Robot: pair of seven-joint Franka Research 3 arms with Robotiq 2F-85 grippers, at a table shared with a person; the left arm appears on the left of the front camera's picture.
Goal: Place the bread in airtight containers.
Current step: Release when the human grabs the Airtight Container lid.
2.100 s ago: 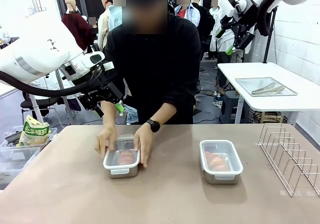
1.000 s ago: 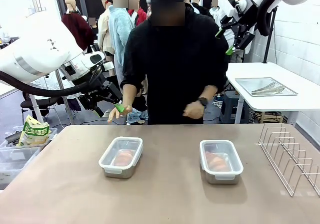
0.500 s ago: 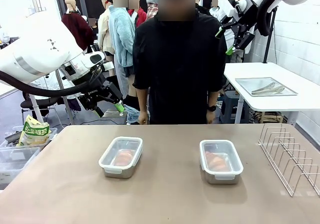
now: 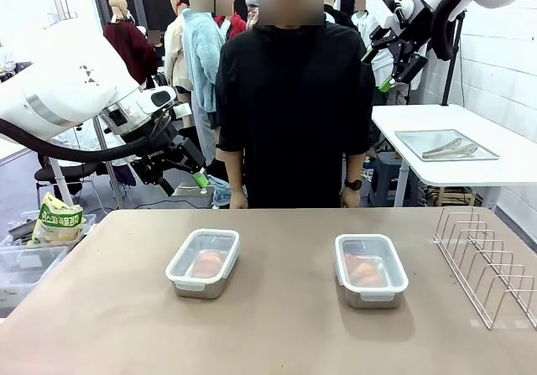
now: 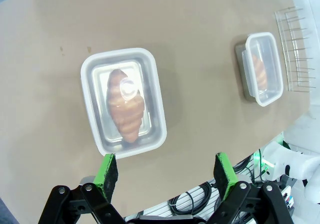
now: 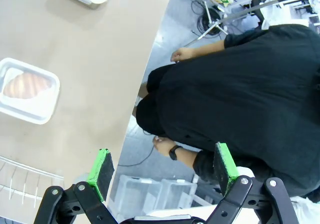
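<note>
Front view gives me two airtight containers on my brown table (image 4: 277, 333), both lidded: the left container (image 4: 203, 263) sits left of centre and the right container (image 4: 371, 270) right of centre, well apart. I can make out a croissant (image 4: 207, 263) through the left clear lid and a second croissant (image 4: 363, 268) through the right one. My left gripper (image 4: 195, 176) hangs in the air above the left part of the table, jaws spread with nothing between them. My right gripper (image 4: 379, 69) is raised high at the upper right, also spread wide and empty. A person (image 4: 289, 106) in black stands at the far side, arms down by the sides, hands off the table. A wire rack (image 4: 489, 262) stands on the table's right end.

On my left wrist camera, the left tin's lid shows beyond the green pads and mostly to the left, not between them.
</note>
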